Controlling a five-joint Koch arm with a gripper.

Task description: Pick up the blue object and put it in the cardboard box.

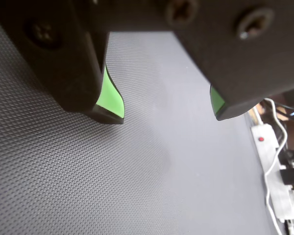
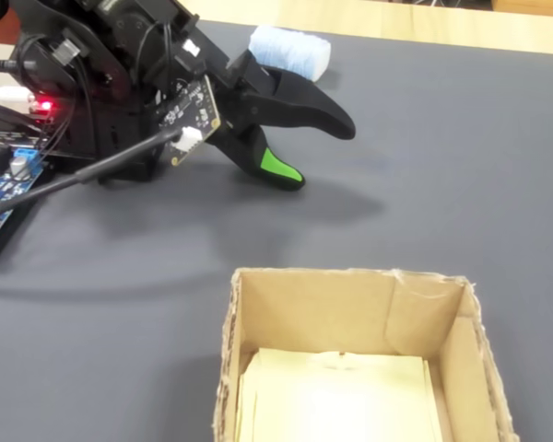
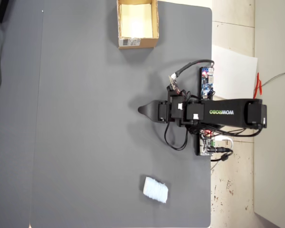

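The blue object [image 3: 156, 190] is a small pale ribbed pad lying on the dark mat, near the bottom of the overhead view. In the fixed view the blue object [image 2: 290, 51] sits behind the arm. The cardboard box [image 3: 155, 23] stands at the top edge of the mat, open side up, and the cardboard box [image 2: 350, 278] shows a pale yellow inside. My gripper [image 3: 143, 110] hovers mid-mat between the two, far from both. In the wrist view the gripper [image 1: 166, 116] is open, green pads [image 1: 110, 95] apart, with only bare mat between them.
The arm's base with blue circuit boards [image 3: 206, 80] and wires sits at the mat's right edge in the overhead view. A white power strip [image 1: 267, 147] lies off the mat. White paper [image 3: 235, 71] lies on the floor beyond.
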